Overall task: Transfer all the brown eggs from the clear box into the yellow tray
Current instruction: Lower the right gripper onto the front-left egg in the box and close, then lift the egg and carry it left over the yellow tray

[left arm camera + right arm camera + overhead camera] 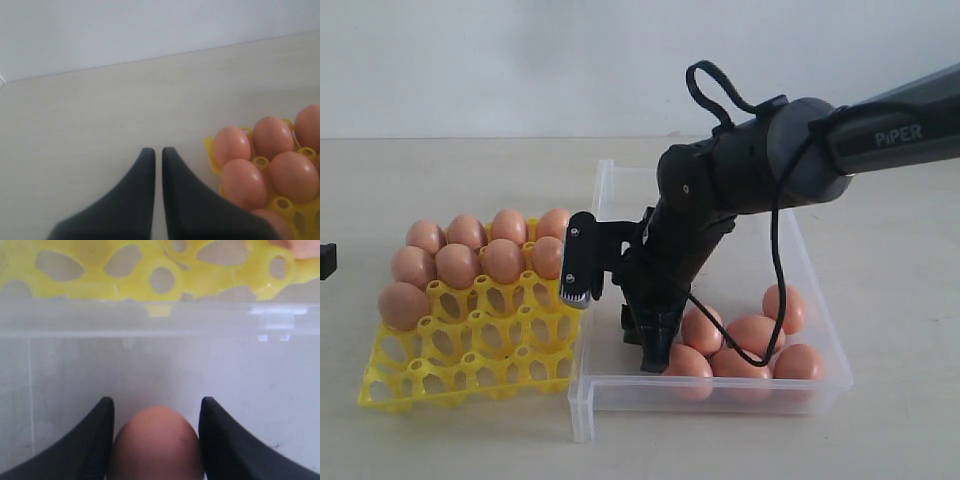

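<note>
Several brown eggs [455, 265] fill the far rows of the yellow tray [470, 370] on the left. Several more [752, 335] lie at the near right of the clear box [710, 392]. My right gripper [655, 350] reaches down into the box beside that cluster. In the right wrist view, one brown egg [156, 440] sits between the fingers of the right gripper [156, 400], touching both. The box wall [150, 320] and the tray [100, 280] lie beyond it. My left gripper [158, 152] is shut and empty over bare table, next to the tray's eggs [245, 182].
The near rows of tray cups [500, 345] stand open. The box's left wall [588, 330] butts against the tray. A dark part [326, 260] shows at the left edge of the exterior view. A pale wall rises behind the table.
</note>
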